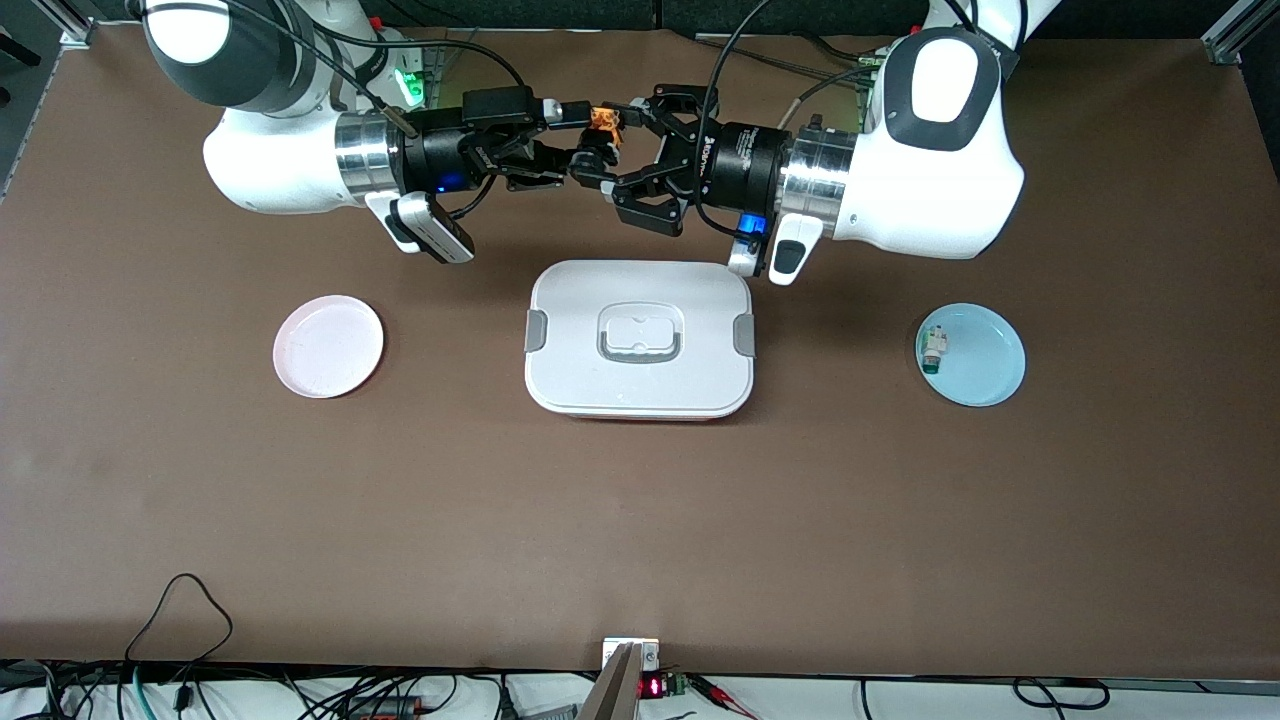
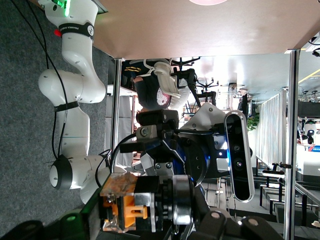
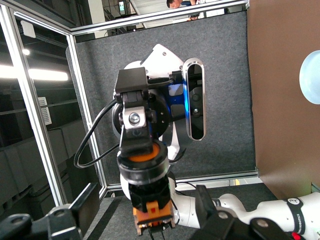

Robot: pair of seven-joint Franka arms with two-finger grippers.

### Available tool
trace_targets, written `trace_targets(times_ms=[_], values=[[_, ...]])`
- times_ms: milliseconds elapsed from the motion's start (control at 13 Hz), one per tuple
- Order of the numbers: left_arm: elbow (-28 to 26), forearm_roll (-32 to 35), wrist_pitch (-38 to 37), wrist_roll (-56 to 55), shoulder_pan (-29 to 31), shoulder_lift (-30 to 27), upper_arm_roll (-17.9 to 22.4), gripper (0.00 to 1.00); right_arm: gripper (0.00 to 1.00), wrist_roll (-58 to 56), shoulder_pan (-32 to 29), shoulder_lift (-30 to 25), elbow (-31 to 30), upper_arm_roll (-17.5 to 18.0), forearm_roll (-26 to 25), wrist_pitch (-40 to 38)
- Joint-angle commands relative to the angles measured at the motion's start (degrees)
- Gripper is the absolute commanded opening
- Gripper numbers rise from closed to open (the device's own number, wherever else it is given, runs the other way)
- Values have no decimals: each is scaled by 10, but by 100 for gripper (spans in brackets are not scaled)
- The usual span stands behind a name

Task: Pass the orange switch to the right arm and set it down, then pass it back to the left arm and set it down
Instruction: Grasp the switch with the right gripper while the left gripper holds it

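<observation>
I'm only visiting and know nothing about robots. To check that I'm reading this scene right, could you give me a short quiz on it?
1. True or false: the orange switch lies on the pink plate.
2. Near the white box, the left gripper and the right gripper meet over: A its lid; B bare table; C the pink plate.
3. Fill in: the white-and-green part lies on the ___ plate.

Key: 1 false, the left gripper holds it in the air, with the right gripper open around it. 2 B. 3 blue, the blue plate.
</observation>
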Motion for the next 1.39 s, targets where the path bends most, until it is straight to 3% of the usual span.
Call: trace_targets(times_ms=[0,154,309,926,1003,1080,1157,1312], values=[[15,-12,-2,-7,0,8,-2,7,73,-12,-1,-12,-9,1,14,4],[15,-12,-2,-7,0,8,-2,7,46,-24,0,-12,-4,1,14,2],[15,-12,-2,-7,0,8,-2,7,35,-43,0,-11,-3,1,14,1],[15,-12,-2,-7,0,8,-2,7,31,-47,-1,-10,-3,1,15,0],[15,-15,-3,-12,0,10,-2,14,31,-47,-1,-10,-3,1,15,0],[19,-11,-7,-36,1,24,0,67,31,-47,-1,-10,-3,1,15,0],[21,-5,-14,-41,1,25,2,100,31,-47,-1,-10,-3,1,15,0],[28,-8,-15,-42,1,28,2,100,31,-47,-1,-10,-3,0,15,-1]])
